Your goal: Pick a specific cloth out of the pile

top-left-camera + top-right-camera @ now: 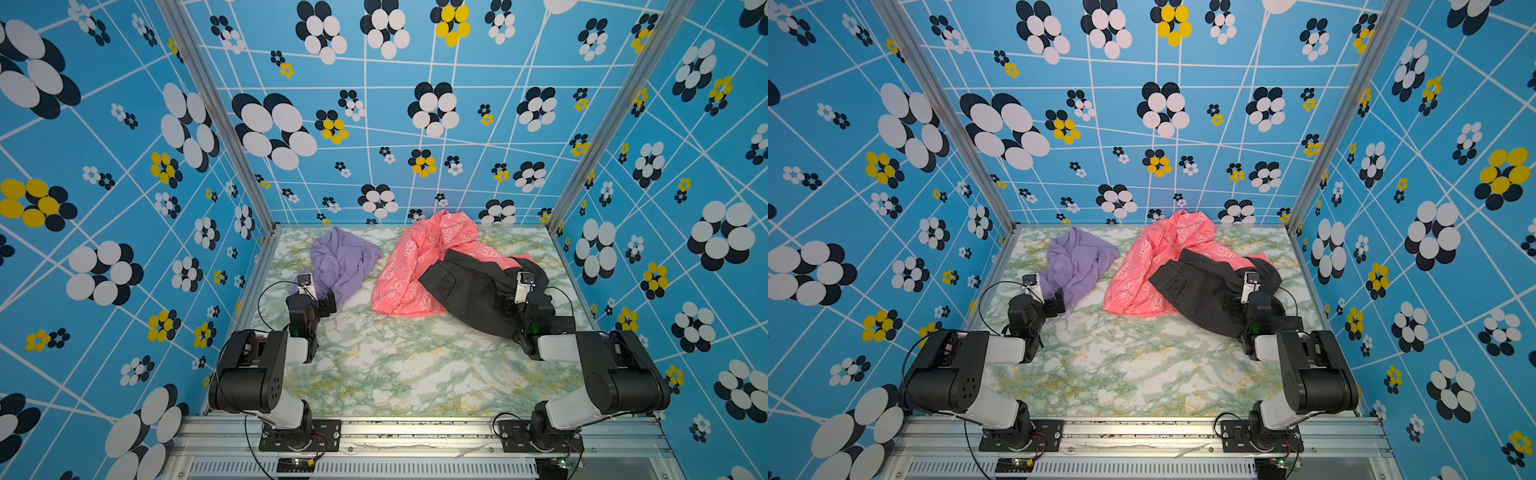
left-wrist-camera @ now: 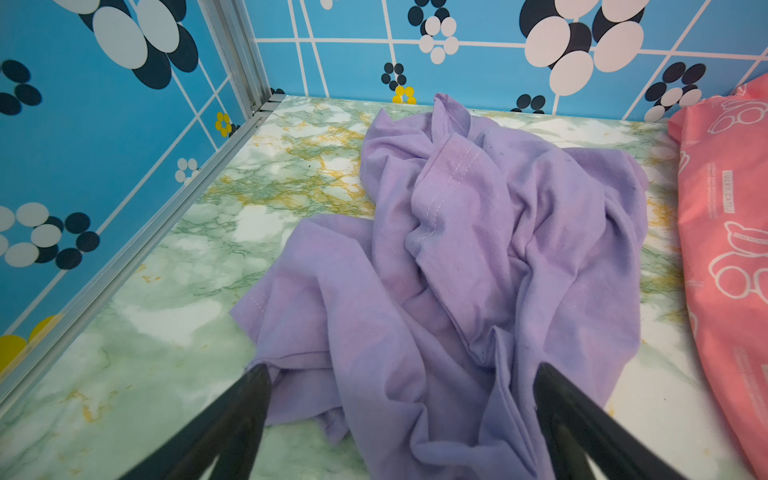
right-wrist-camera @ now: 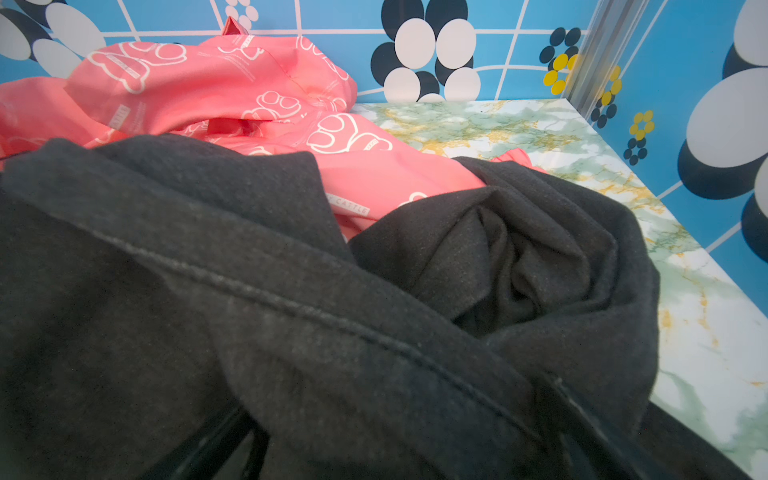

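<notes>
I see the purple cloth (image 1: 340, 262) lying crumpled by itself on the marbled table (image 1: 415, 365), just to the left of the pink jacket (image 1: 415, 257). In both top views a thin strip of bare table shows between the two, so they are not touching. The cloth is plain, with a stitched hem folded over on top in the left wrist view (image 2: 478, 257).

The pile (image 1: 1187, 274) is made up of the pink jacket with its white print and the black trousers (image 1: 465, 291). The trousers lie across the right part of the jacket and spill off it toward my side.

My left pincer (image 2: 402, 370) sits left of the pink jacket, at the near end of the cloth. Its two black fingers (image 2: 249, 399) stand wide apart. One is at the cloth's edge and one is over its folds, and they grasp nothing.

My right pincer (image 1: 509, 301) is to the right of the pink jacket, low over the trousers. In the right wrist view the trouser fabric (image 3: 249, 270) fills most of the picture and covers much of the fingers. What I can see of them is spread wide, not clamped on the fabric. The pink jacket (image 3: 232, 83) shows beyond the trousers there.
</notes>
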`<state>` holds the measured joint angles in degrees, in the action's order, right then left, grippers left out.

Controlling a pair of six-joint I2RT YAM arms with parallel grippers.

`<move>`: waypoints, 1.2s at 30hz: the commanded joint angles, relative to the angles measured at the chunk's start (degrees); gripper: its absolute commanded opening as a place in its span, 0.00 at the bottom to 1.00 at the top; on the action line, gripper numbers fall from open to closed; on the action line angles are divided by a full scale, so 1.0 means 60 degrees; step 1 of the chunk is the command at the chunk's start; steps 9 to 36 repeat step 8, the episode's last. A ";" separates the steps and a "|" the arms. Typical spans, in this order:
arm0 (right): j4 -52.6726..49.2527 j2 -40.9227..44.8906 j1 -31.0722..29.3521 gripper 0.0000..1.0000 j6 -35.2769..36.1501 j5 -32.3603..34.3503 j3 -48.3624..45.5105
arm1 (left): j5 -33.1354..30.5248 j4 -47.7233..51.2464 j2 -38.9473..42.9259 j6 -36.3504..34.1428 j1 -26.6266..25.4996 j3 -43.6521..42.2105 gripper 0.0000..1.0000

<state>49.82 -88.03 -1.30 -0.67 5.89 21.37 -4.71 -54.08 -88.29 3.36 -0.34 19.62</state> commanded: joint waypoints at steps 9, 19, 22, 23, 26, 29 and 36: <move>0.0075 -0.0060 0.0081 0.99 -0.0097 0.0205 0.0200 | -0.0224 0.0057 -0.0051 -0.0360 -0.0249 0.0274 0.99; 0.0075 -0.0060 0.0081 0.99 -0.0097 0.0205 0.0200 | -0.0224 0.0057 -0.0051 -0.0360 -0.0249 0.0274 0.99; 0.0075 -0.0060 0.0081 0.99 -0.0097 0.0205 0.0200 | -0.0224 0.0057 -0.0051 -0.0360 -0.0249 0.0274 0.99; 0.0075 -0.0060 0.0081 0.99 -0.0097 0.0205 0.0200 | -0.0224 0.0057 -0.0051 -0.0360 -0.0249 0.0274 0.99; 0.0075 -0.0060 0.0081 0.99 -0.0097 0.0205 0.0200 | -0.0224 0.0057 -0.0051 -0.0360 -0.0249 0.0274 0.99; 0.0075 -0.0060 0.0081 0.99 -0.0097 0.0205 0.0200 | -0.0224 0.0057 -0.0051 -0.0360 -0.0249 0.0274 0.99; 0.0075 -0.0060 0.0081 0.99 -0.0097 0.0205 0.0200 | -0.0224 0.0057 -0.0051 -0.0360 -0.0249 0.0274 0.99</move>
